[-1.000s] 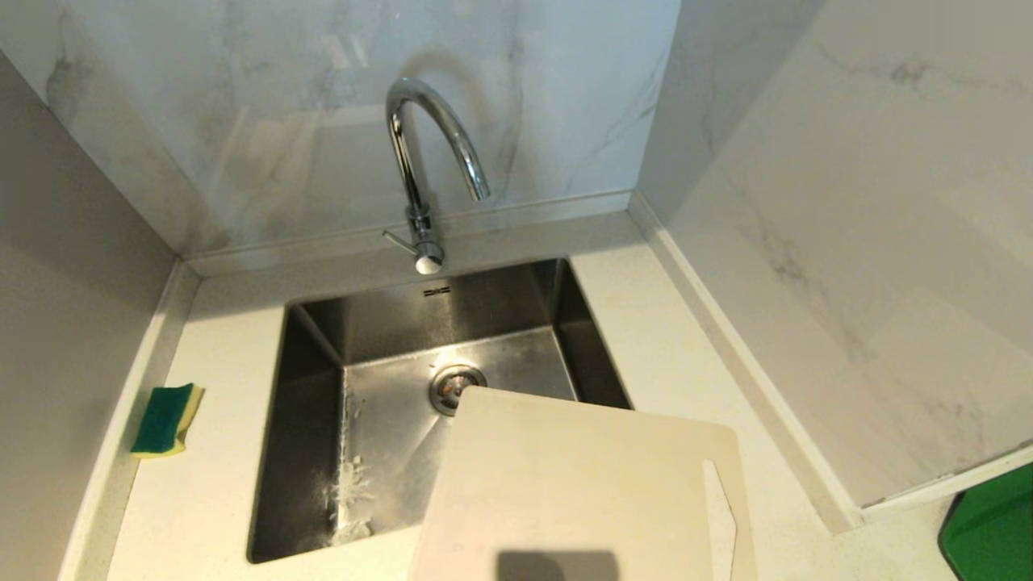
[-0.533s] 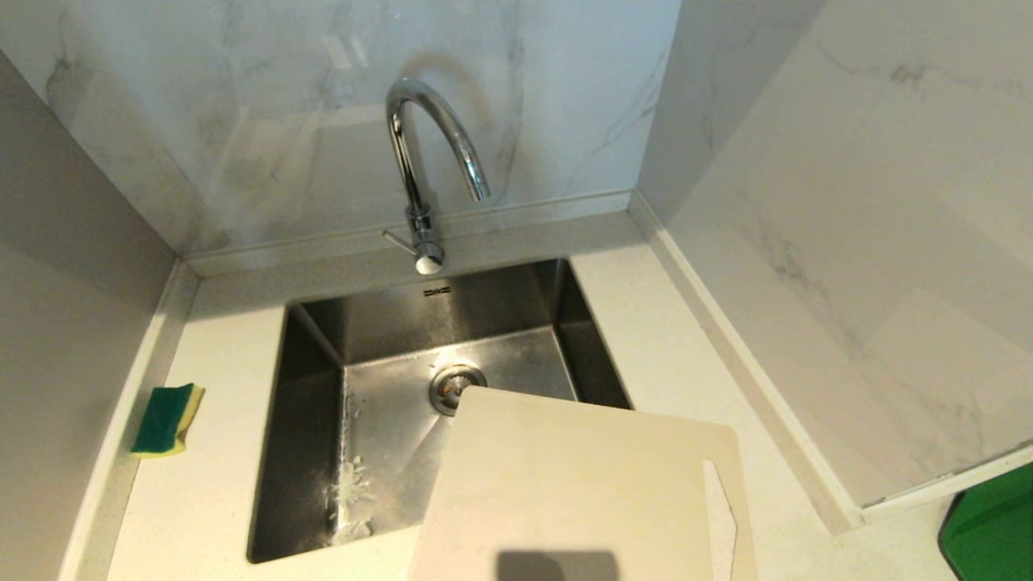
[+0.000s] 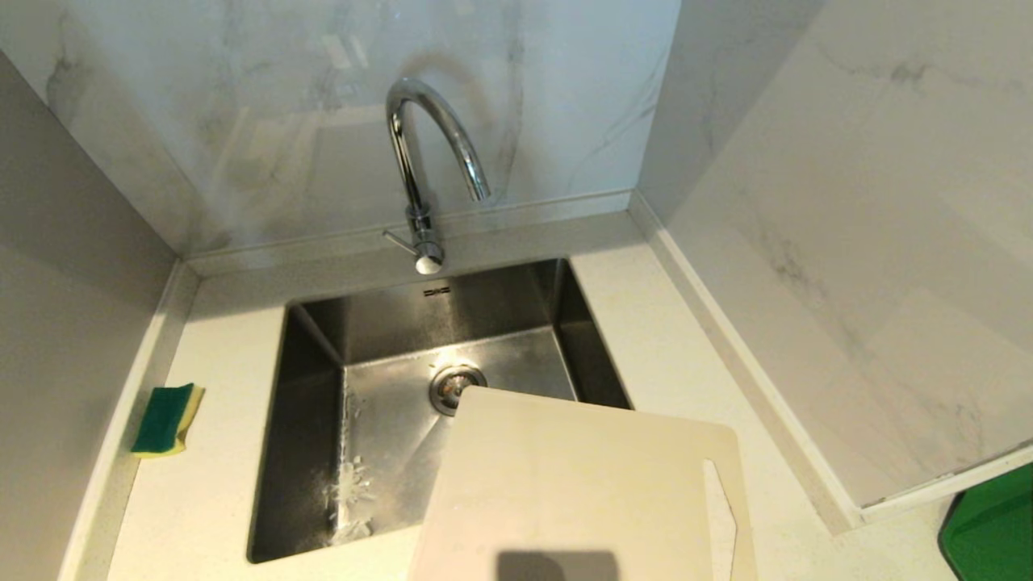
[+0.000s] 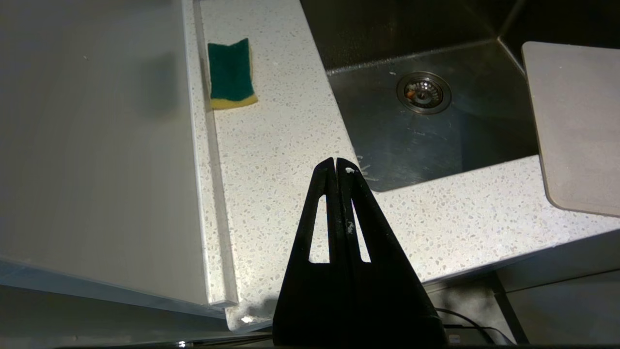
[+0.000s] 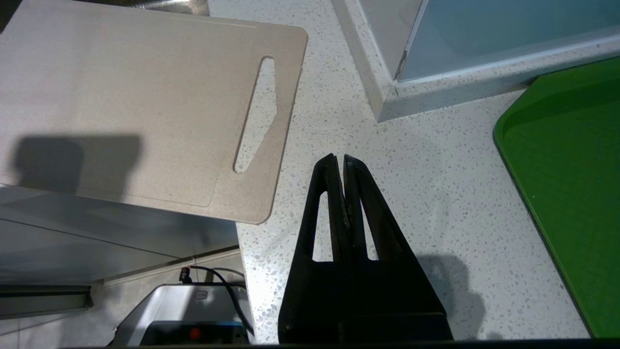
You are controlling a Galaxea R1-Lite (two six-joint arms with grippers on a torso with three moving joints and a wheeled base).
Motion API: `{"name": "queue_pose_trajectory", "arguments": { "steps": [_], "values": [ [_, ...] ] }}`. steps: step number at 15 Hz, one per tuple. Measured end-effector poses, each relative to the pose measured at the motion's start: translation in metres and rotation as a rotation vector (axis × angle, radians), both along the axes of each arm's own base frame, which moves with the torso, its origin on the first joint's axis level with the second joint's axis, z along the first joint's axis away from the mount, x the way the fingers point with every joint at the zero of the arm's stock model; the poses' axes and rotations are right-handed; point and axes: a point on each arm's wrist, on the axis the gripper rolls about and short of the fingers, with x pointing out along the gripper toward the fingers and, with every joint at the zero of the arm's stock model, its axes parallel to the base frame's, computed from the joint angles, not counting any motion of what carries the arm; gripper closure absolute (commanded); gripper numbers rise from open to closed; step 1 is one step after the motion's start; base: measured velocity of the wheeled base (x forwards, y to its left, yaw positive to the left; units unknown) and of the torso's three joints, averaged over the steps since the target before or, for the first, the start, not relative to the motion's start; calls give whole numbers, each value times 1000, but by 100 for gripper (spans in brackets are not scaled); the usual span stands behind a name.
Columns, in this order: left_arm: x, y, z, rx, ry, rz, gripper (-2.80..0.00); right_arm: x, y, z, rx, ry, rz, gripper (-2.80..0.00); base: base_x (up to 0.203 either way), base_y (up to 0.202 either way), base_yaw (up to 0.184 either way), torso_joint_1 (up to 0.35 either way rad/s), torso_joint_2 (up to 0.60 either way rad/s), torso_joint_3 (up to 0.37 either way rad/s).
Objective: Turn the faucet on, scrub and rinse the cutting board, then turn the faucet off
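While no water runs from it, the faucet (image 3: 428, 161) stands upright at the back rim of the sink (image 3: 323, 339), its arched spout curving forward over the basin and its small side lever sticking out from the base toward the robot's left. Nearer the robot, the cutting board (image 3: 565, 492) lies flat across the sink's front right corner, part of it overhanging the basin and part resting on the speckled worktop (image 3: 662, 339); its handle slot sits at the end toward the robot's right, and the board's far corner reaches almost to the drain (image 3: 452, 386). White residue streaks the sink floor along its left side. A green-and-yellow sponge (image 3: 167, 420) lies on the worktop to the left of the sink, close to the side wall and well apart from the board. At the far right a green tray (image 5: 571, 194) sits on the worktop. Neither arm shows in the head view. The left gripper (image 4: 336, 165) hangs above the worktop's front edge near the sink's front left corner, fingers pressed together and empty. The right gripper (image 5: 338, 162) hangs over bare worktop between the board's handle end and the tray, fingers likewise clenched on nothing.
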Motion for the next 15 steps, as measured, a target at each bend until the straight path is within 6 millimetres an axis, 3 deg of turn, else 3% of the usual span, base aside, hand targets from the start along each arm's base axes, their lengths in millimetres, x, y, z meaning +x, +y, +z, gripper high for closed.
{"name": "queue_pose_trajectory", "arguments": {
  "steps": [15],
  "values": [
    [0,0,0,0,0,0,0,0,0,0,2,0,-1,0,0,0,0,0,0,0]
  ]
}}
